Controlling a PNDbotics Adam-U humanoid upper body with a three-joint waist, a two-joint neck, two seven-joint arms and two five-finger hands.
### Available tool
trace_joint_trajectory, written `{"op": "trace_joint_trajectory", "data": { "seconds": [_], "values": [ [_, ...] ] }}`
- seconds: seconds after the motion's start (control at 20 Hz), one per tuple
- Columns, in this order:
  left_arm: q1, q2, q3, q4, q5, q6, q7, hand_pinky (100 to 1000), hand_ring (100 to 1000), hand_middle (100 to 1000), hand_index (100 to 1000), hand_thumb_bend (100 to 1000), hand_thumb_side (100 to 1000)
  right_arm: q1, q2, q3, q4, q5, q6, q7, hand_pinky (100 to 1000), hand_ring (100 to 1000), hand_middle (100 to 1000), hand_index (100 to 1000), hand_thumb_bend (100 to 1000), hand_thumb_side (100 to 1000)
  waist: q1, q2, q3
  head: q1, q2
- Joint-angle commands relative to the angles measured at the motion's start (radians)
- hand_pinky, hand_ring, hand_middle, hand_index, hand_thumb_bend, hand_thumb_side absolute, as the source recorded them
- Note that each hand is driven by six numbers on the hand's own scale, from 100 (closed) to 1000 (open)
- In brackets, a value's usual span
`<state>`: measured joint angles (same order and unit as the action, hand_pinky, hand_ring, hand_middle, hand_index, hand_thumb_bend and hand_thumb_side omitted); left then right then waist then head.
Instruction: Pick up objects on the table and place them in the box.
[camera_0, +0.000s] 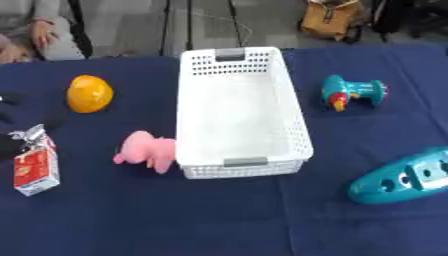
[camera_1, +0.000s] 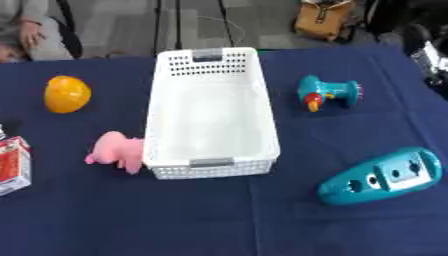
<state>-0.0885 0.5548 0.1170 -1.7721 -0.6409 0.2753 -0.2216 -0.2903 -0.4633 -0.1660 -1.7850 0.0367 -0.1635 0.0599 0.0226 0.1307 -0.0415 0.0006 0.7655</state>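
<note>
A white basket stands on the blue cloth, long side running away from the robot, with nothing inside it. All else is placed from this basket.

Touching or just beside its near left corner lies a pink toy. Further left, near the view's edge, a red and white carton lies flat. The left hand shows as a dark shape at the left edge, at the carton's far end; a silver part sits by the carton's far end, but I cannot tell whether the fingers grip it or stay open.

Left of the basket's far half, well apart, sits a yellow helmet.

Right of the far half lies a teal toy drill with an orange tip. Right of the near end, well apart, lies a long teal toy with holes and a grey panel.

The right hand shows only as a dark and silver part at the right edge of the right eye view, beyond the drill; its fingers cannot be made out.
</note>
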Motion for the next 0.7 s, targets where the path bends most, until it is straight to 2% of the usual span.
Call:
{"op": "trace_joint_trajectory", "data": {
  "seconds": [0.05, 0.15, 0.3, 0.35, 0.4, 0.55, 0.7],
  "values": [
    [-0.020, 0.010, 0.001, 0.010, -0.053, 0.048, -0.039, 482, 699, 775, 839, 939, 685, -0.009, -0.032, -0.009, -0.004, -0.006, -0.002, 0.003, 526, 511, 605, 811, 467, 571, -0.002, -0.013, 0.000, -0.003, 0.004],
    [-0.029, 0.003, 0.005, 0.028, -0.082, 0.072, -0.029, 508, 743, 796, 842, 947, 682, -0.008, -0.032, -0.010, -0.003, -0.006, -0.002, 0.003, 526, 511, 605, 811, 466, 572, -0.003, -0.013, 0.000, -0.003, 0.004],
    [-0.040, -0.011, 0.009, 0.051, -0.122, 0.112, 0.008, 512, 761, 808, 844, 954, 677, -0.009, -0.031, -0.010, -0.003, -0.007, -0.003, 0.003, 526, 511, 605, 811, 465, 572, -0.004, -0.013, 0.001, -0.001, 0.004],
    [-0.044, -0.016, 0.008, 0.058, -0.136, 0.128, 0.021, 511, 763, 810, 846, 948, 618, -0.009, -0.030, -0.010, -0.003, -0.007, -0.003, 0.003, 526, 511, 605, 811, 469, 567, -0.004, -0.013, 0.001, -0.001, 0.004],
    [-0.049, -0.026, 0.013, 0.073, -0.152, 0.151, 0.035, 505, 754, 802, 846, 964, 669, -0.008, -0.030, -0.010, -0.003, -0.007, -0.003, 0.004, 526, 511, 605, 811, 464, 572, -0.005, -0.013, 0.000, -0.001, 0.004],
    [-0.062, -0.046, 0.013, 0.109, -0.184, 0.195, 0.065, 503, 741, 793, 847, 972, 671, -0.007, -0.029, -0.010, -0.002, -0.008, -0.004, 0.006, 526, 510, 605, 812, 464, 571, -0.005, -0.013, -0.001, -0.001, 0.004],
    [-0.074, -0.056, 0.014, 0.151, -0.208, 0.217, 0.061, 508, 705, 788, 849, 1000, 713, -0.005, -0.028, -0.011, -0.002, -0.009, -0.004, 0.006, 526, 510, 605, 812, 462, 571, -0.005, -0.013, -0.002, -0.001, 0.004]
  ]
}}
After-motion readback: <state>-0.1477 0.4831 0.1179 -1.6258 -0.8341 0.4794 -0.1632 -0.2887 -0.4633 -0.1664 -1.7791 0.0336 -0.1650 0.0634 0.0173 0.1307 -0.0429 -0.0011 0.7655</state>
